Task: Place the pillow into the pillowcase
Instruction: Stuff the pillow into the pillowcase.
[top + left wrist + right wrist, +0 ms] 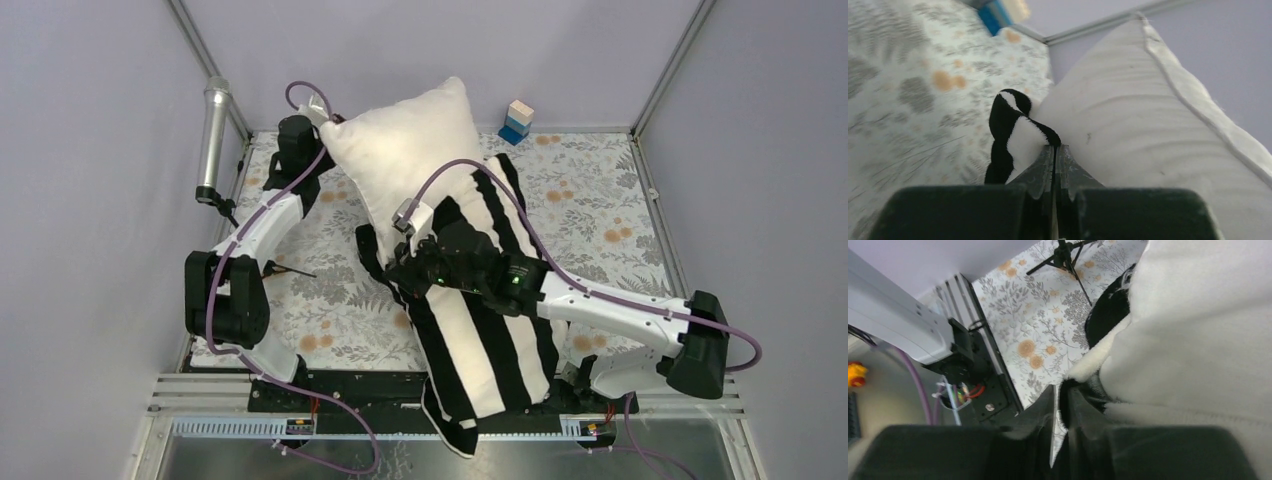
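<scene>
The cream pillow is held up slanted above the table, its far end bare and its near end inside the black-and-white striped pillowcase. The pillowcase runs down to the table's near edge. My left gripper is at the pillow's far left corner. In the left wrist view it is shut on a fold of the pillowcase, right against the pillow. My right gripper is at the pillowcase mouth. In the right wrist view its jaws pinch the fuzzy black pillowcase edge, with the pillow beside it.
A floral table covering spans the table. A blue and wood block stack stands at the far edge. A silver cylinder leans on the left frame post. A small black tripod stands by the left arm.
</scene>
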You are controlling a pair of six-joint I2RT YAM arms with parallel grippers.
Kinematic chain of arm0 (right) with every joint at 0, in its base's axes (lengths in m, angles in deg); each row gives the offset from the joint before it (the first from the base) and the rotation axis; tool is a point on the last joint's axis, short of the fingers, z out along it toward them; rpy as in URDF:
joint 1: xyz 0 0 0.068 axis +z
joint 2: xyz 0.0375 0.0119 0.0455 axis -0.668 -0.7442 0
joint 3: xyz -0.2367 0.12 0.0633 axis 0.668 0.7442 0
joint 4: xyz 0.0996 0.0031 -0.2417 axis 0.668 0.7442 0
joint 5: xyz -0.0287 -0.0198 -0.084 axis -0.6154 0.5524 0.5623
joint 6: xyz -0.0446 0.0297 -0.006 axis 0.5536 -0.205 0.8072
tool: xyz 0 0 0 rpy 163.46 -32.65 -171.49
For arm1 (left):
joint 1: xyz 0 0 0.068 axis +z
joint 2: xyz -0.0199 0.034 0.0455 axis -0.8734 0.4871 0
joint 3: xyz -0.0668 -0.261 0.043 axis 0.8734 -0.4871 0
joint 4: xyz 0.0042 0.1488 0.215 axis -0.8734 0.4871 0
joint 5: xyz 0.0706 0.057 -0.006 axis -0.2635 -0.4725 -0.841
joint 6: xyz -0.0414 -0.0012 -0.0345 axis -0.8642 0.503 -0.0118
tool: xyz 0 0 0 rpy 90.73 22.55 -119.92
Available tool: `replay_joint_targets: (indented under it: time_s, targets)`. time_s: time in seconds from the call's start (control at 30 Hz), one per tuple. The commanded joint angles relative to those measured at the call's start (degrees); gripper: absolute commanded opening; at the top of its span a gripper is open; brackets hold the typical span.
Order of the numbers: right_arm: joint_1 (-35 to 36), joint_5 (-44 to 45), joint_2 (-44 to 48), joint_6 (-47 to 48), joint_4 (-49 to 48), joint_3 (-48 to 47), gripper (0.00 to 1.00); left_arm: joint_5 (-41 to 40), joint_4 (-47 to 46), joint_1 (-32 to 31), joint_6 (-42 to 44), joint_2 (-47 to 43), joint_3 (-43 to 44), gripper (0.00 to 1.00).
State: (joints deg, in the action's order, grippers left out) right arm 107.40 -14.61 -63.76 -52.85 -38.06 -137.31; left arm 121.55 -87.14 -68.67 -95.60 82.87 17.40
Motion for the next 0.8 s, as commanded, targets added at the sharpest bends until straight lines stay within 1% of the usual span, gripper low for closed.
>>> replay_joint_targets:
  time_s: [0.0,0.03,0.07,0.1,0.13,0.23,0.33,0.37,0.4,0.43,0.47,0.53,0.6,0.67,0.73,0.77]
  targets:
    - [2.5,1.5,5.6,0.3,8.3,-7.7,0.39,8.4,-26.5,-0.2,-3.2,-1.4,2.2,0.00]
    - [2.5,5.2,6.3,0.4,9.7,-10.2,0.63,8.8,-26.8,-0.1,-2.9,-1.2,3.0,0.00]
    - [2.5,7.3,7.1,0.0,11.1,-12.1,0.80,9.0,-26.5,-0.1,-2.4,-1.0,4.1,0.00]
    - [2.5,9.5,7.8,-0.2,12.2,-14.0,0.94,9.7,-26.1,0.1,-2.1,-0.7,5.0,0.00]
    - [2.5,12.1,8.5,-0.5,13.4,-15.8,0.99,10.5,-26.7,0.2,-2.1,-0.4,5.8,0.00]
    - [2.5,23.7,10.5,-3.0,16.4,-20.4,1.00,13.8,-30.8,0.3,-4.4,1.4,7.7,0.00]
    - [2.5,37.4,10.4,-4.4,22.9,-26.0,1.00,15.3,-31.6,0.3,-5.2,2.7,8.6,0.00]
    - [2.0,43.2,10.1,-4.9,24.9,-27.4,1.00,15.7,-31.9,0.3,-5.1,2.9,8.8,0.00]
    - [0.2,46.0,9.7,-5.5,27.2,-28.7,1.00,16.0,-32.0,0.3,-5.2,3.1,8.9,0.00]
    - [-3.7,45.5,9.5,-8.7,30.6,-30.3,1.00,16.1,-32.0,0.3,-5.2,3.1,9.1,0.00]
    - [-9.4,41.9,9.6,-11.5,33.0,-31.2,1.00,16.1,-32.0,0.3,-5.3,3.2,9.2,0.00]
    - [-19.7,32.7,10.4,-15.1,34.6,-30.7,1.00,16.4,-32.1,0.3,-5.4,3.4,9.6,0.00]
    - [-26.3,27.5,9.8,-17.5,36.3,-31.1,0.98,16.6,-31.8,0.2,-5.5,3.4,10.1,0.00]
    - [-30.5,23.0,8.2,-18.9,36.9,-31.0,0.90,16.6,-31.6,0.2,-5.5,3.5,10.5,0.00]
    - [-36.1,14.3,6.0,-21.9,36.2,-30.4,0.72,16.8,-31.5,0.2,-5.7,3.5,10.9,0.00]
    - [-38.5,9.9,5.2,-23.4,35.3,-29.9,0.68,16.8,-31.5,0.2,-5.8,3.4,11.1,0.00]
